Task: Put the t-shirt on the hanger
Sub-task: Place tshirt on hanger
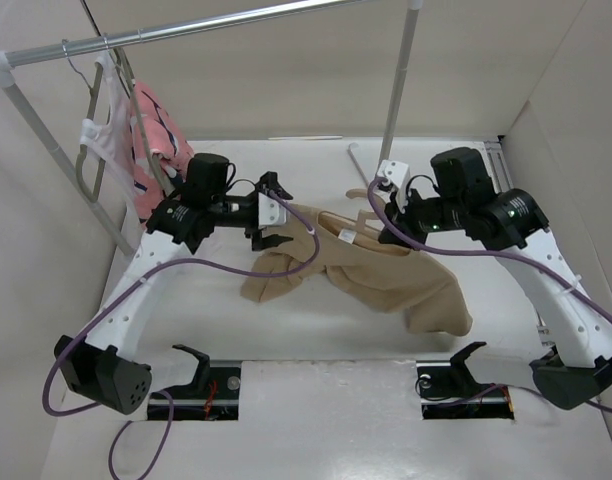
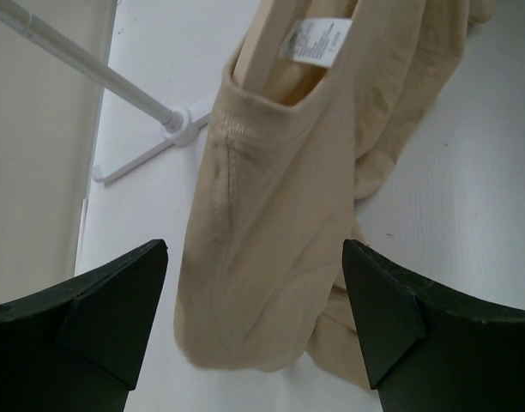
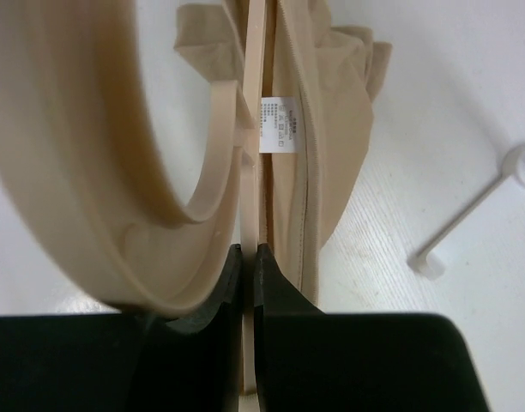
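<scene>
Right gripper (image 3: 250,262): fingers pressed together on the thin edge of the hanger (image 3: 253,103), gripping it just below the hook (image 3: 91,172). The hook curls large and close to the left in the right wrist view.

T-shirt (image 1: 386,280): draped over the hanger at mid-table between the two arms. Its collar is up by the hanger and the white neck label (image 3: 280,124) shows just beyond the right fingers. The body trails down toward the near right and lies on the table (image 1: 326,400). A second bunch of cloth lies crumpled below the left gripper (image 2: 254,257).

Left gripper: fingers (image 2: 117,318) spread wide. A fold of the tan shirt hangs in the gap between them, and neither finger looks to be touching it. From above, this gripper sits right at the left end of the shirt, by the collar.

Surface: white tabletop, beige board walls (image 1: 576,120) on three sides.

Room: a clothes rack has its rail (image 1: 236,25) across the back and an upright pole (image 1: 399,90) behind the right gripper. Its white foot (image 3: 468,223) rests on the table, near the shirt but apart from it. At the far left, grey hangers (image 1: 86,170) carry a pink patterned garment (image 1: 161,140) and a white garment (image 1: 104,140), close behind the left arm's wrist.

Edges: bare white table shows between the shirt's lower hem and the arm bases, and again behind the hanger up to the back wall.
</scene>
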